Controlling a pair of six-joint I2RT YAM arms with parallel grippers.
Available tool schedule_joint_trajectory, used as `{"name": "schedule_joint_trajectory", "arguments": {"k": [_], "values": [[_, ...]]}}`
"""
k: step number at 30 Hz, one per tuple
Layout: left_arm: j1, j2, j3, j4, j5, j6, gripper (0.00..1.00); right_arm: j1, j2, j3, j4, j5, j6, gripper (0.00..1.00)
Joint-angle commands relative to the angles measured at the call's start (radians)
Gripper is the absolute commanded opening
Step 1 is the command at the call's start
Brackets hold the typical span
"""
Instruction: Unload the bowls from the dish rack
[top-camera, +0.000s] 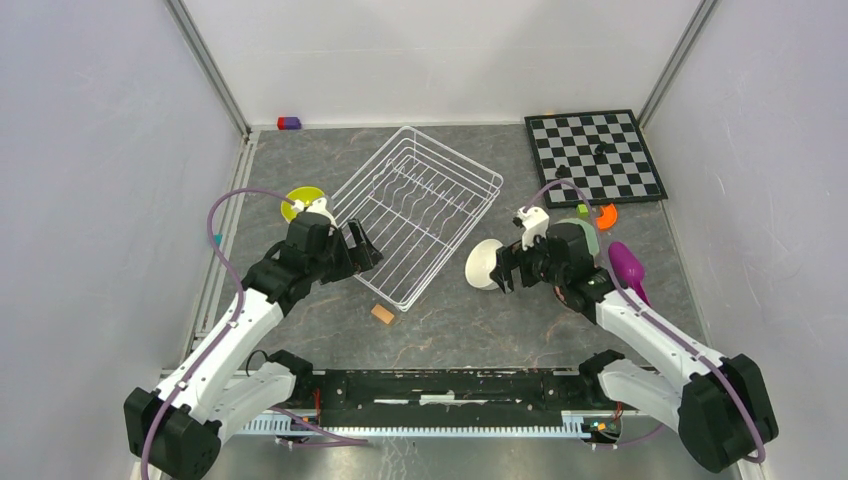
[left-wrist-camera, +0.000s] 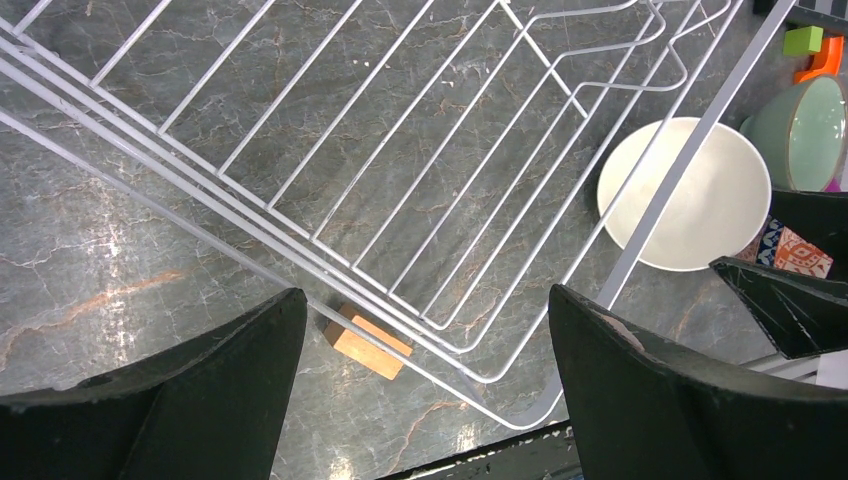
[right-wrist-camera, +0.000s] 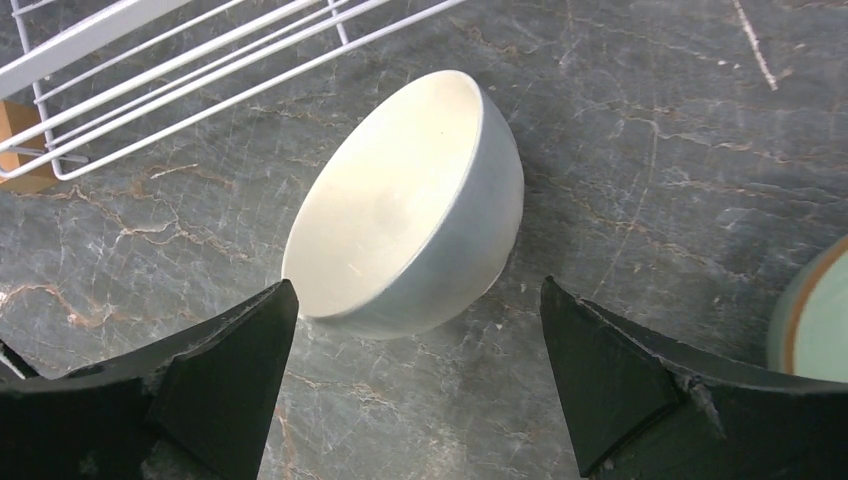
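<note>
The white wire dish rack stands empty in the middle of the table. A white bowl lies tilted on its side on the table just right of the rack. My right gripper is open right beside it; in the right wrist view the bowl sits just beyond the open gripper, not held. My left gripper is open over the rack's near left corner. A yellow-green bowl sits behind the left arm. A pale green bowl stands behind the right gripper.
A small wooden block lies by the rack's near corner. A chessboard is at the back right, with an orange piece, a green block and a purple object near it. A red-and-blue block sits at the back wall.
</note>
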Motion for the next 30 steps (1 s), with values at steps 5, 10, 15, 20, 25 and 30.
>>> {"name": "schedule_joint_trajectory", "arguments": {"k": [5,10,15,20,25,30], "values": [[0.004,-0.006,0.001,0.035,0.004,-0.010,0.96,-0.001,-0.095,0.060,-0.010,0.149,-0.020,0.96],[0.004,-0.016,0.001,0.027,-0.004,-0.010,0.96,-0.001,-0.154,0.053,-0.007,0.196,-0.029,0.96],[0.003,-0.025,0.006,0.012,-0.017,-0.013,0.96,-0.001,-0.176,0.052,-0.016,0.203,-0.034,0.95],[0.004,-0.039,0.029,-0.066,-0.165,-0.062,0.99,-0.001,-0.189,0.052,-0.022,0.205,-0.038,0.95],[0.004,-0.059,0.040,-0.130,-0.323,-0.125,0.99,-0.002,-0.191,0.040,-0.020,0.220,-0.043,0.95],[0.004,-0.090,0.028,-0.134,-0.363,-0.159,0.99,-0.001,-0.151,0.030,0.000,0.243,-0.008,0.94]]}}
